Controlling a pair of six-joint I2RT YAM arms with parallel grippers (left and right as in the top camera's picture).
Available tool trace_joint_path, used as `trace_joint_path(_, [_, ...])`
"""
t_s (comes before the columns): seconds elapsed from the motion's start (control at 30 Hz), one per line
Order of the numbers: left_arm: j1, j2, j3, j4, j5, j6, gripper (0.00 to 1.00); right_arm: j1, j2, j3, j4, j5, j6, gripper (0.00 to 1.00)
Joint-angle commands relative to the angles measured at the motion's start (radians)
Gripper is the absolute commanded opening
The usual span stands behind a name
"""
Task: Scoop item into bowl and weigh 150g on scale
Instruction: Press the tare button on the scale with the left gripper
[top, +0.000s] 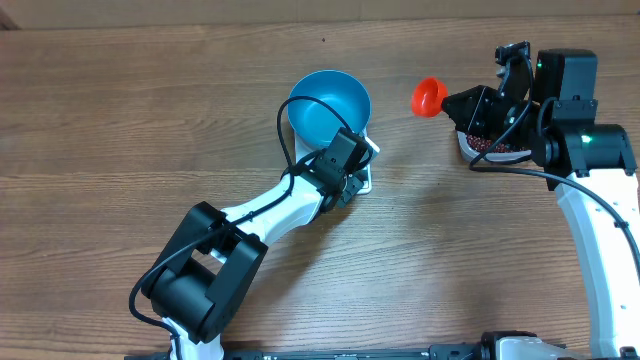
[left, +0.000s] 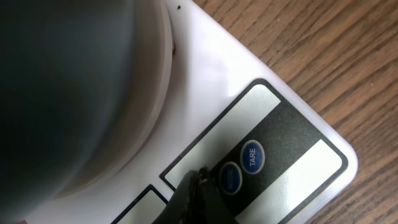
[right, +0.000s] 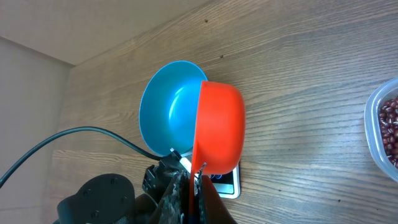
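Note:
The blue bowl (top: 328, 103) (right: 166, 107) stands on the white scale (top: 364, 183) (left: 205, 81) (right: 228, 183). My left gripper (top: 350, 178) (left: 198, 177) is shut with nothing in it, its tips resting on the scale's panel beside a blue button (left: 230, 178) and the TARE button (left: 252, 157). My right gripper (top: 462, 103) (right: 194, 177) is shut on the handle of an orange-red scoop (top: 428, 96) (right: 219, 127), held in the air between the bowl and the tub; its inside is hidden. The dark red beans (top: 490, 146) (right: 390, 127) lie in a clear tub.
The clear plastic tub (top: 478, 155) (right: 372, 124) sits at the right, partly under my right arm. My left arm (top: 260, 215) stretches from the front edge to the scale, its cable (right: 93, 134) arcing over the bowl. Bare wooden tabletop (top: 120, 120) surrounds everything.

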Motion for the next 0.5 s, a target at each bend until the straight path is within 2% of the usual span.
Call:
trace_joint_path(0.0, [0.002,0.052,-0.021,-0.037,0.052,0.053,0.04,-0.002,-0.003,0.007,-0.001,0.003,-0.008,0.04])
trace_joint_path(0.33, [0.002,0.052,-0.028,-0.029,0.063,0.054,0.04,-0.002,-0.003,0.007,-0.002,0.003,-0.007,0.04])
trace_joint_path(0.47, [0.002,0.052,-0.042,-0.015,0.105,0.089,0.04,-0.002,-0.003,0.008,-0.002,0.003,-0.007,0.04])
